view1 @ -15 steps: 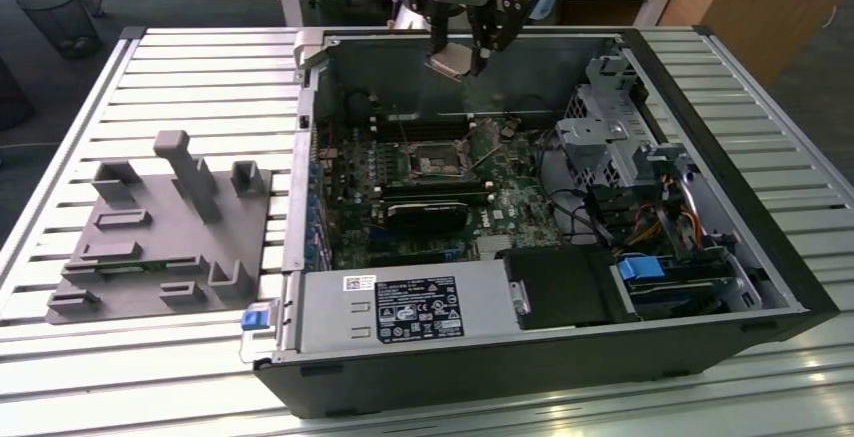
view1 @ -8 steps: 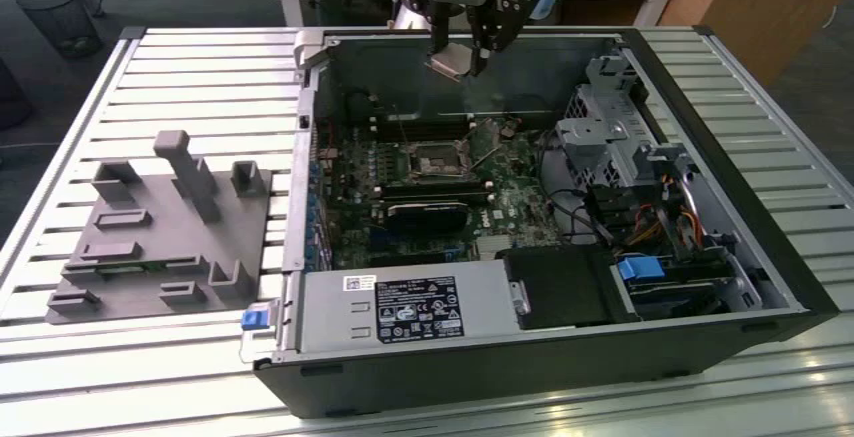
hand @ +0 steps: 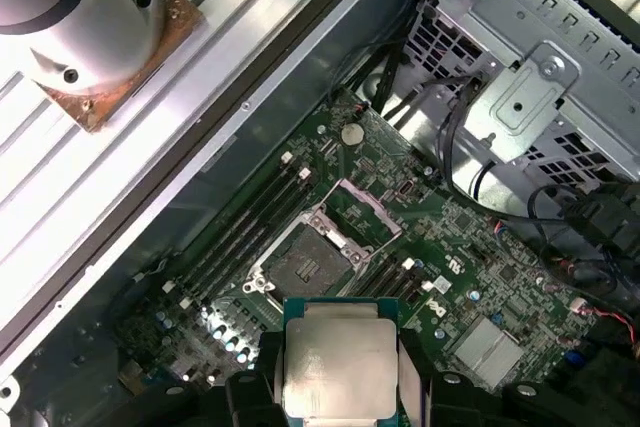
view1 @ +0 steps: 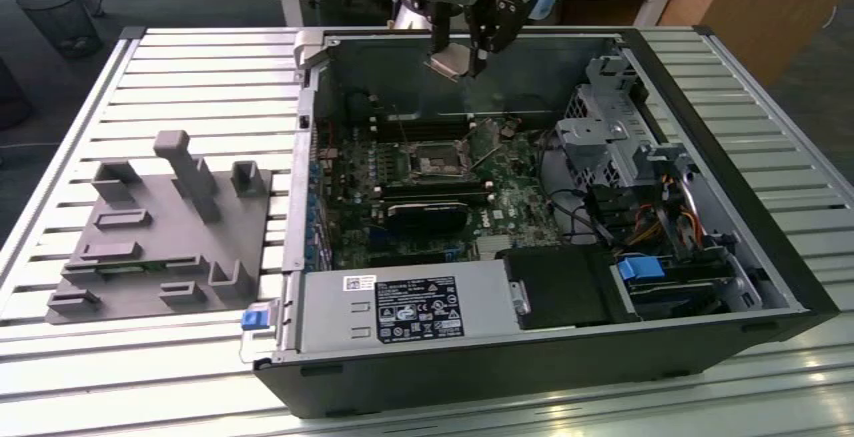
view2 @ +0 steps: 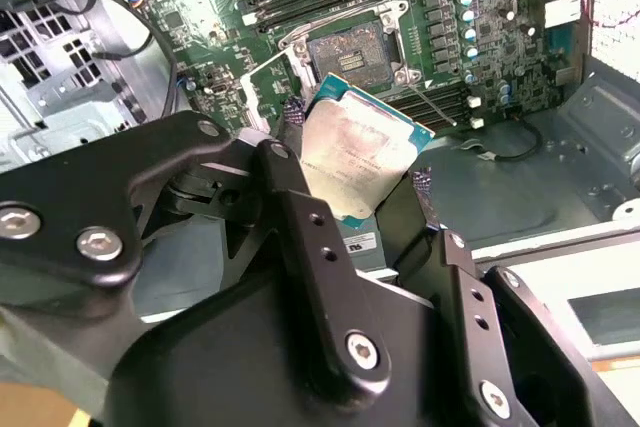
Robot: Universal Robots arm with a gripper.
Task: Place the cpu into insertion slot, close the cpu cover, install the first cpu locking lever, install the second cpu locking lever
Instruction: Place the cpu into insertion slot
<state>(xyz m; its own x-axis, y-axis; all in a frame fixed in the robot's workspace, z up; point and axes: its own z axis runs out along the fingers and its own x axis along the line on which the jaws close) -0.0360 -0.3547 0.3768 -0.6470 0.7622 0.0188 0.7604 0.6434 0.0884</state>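
The cpu (view2: 362, 152), a flat square chip with a dull silver top and green edge, is held between my gripper's (view2: 355, 147) two black fingers. In the exterior view my gripper (view1: 455, 61) hangs with the cpu (view1: 450, 60) above the back of the open computer case, well above the board. The insertion slot (hand: 305, 267) lies below with its dark centre bare. The cpu cover (hand: 362, 209), a thin silvery frame, stands swung up beside the slot. The slot (view1: 437, 165) sits mid-board in the exterior view.
Long black memory slots (hand: 245, 227) run beside the socket. A metal drive cage (view1: 607, 137) and cables fill the case's side at the exterior view's right. A grey fixture block (view1: 160, 237) rests on the slatted table (view1: 174, 77) at the exterior view's left.
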